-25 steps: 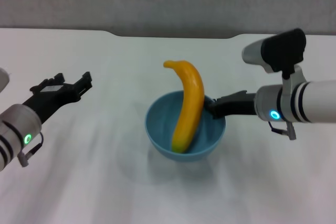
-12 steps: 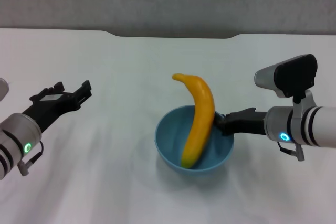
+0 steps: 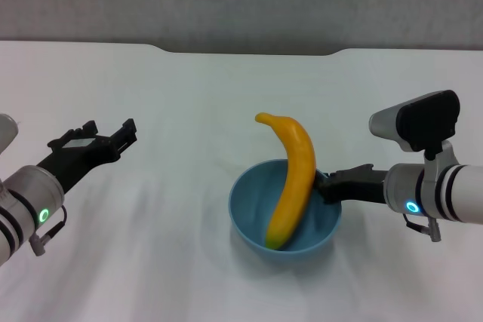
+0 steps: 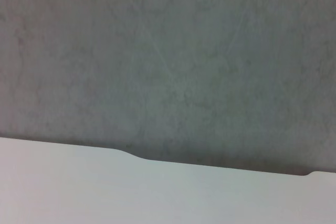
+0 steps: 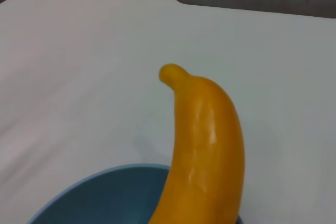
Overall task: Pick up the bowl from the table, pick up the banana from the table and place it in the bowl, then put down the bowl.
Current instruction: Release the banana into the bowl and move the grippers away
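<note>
While right gripper [image 3: 326, 185] seemingly pinches bowl [image 3: 256, 209], left gripper [image 3: 113, 137] gapes.

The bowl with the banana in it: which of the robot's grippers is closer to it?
The right. The right gripper is at the bowl's rim, beside the banana; the left gripper hangs well off to the bowl's left.

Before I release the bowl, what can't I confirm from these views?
- Right gripper hold on the bowl: head view, the gripper's own fingers cover the rim where they meet; right wrist view shows no fingers.
- Bowl underside against the table: head view, hidden by the bowl wall, so contact cannot be told.
- Left gripper: left wrist view shows only the table's far edge and the wall.
</note>
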`<action>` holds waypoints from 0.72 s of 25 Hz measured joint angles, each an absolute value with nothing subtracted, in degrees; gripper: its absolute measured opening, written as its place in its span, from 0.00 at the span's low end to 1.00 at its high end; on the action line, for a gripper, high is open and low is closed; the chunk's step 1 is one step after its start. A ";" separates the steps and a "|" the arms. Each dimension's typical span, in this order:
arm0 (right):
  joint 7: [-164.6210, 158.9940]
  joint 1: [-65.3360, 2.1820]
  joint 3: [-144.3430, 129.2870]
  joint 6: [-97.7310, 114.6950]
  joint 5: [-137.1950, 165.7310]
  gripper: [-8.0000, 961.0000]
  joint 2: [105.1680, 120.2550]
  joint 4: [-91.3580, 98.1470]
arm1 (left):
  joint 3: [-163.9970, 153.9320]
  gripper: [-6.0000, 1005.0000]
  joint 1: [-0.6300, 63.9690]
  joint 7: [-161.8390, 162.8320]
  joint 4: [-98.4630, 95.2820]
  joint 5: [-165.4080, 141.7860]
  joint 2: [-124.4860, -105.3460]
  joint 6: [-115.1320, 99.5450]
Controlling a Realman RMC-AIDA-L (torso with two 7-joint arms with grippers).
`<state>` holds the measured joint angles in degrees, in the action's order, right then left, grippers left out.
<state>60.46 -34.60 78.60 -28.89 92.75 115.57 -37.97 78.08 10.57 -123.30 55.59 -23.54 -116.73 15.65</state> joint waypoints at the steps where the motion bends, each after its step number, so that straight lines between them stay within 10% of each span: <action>1: 60.46 -34.56 78.59 -28.87 92.66 0.09 115.55 -37.97 | 78.08 0.75 10.55 -123.29 55.54 -23.52 -116.73 15.65; 9: 60.53 -33.20 78.96 -28.42 92.72 0.09 115.24 -40.08 | 78.03 0.75 10.07 -123.21 55.59 -23.63 -116.72 15.76; 18: 60.56 -24.02 81.02 -27.72 94.67 0.40 114.73 -51.66 | 78.04 0.75 9.02 -123.13 56.00 -23.47 -116.68 16.63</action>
<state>60.56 -24.02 81.02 -27.72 94.67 114.73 -51.66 78.04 9.02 -123.13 56.00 -23.47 -116.68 16.63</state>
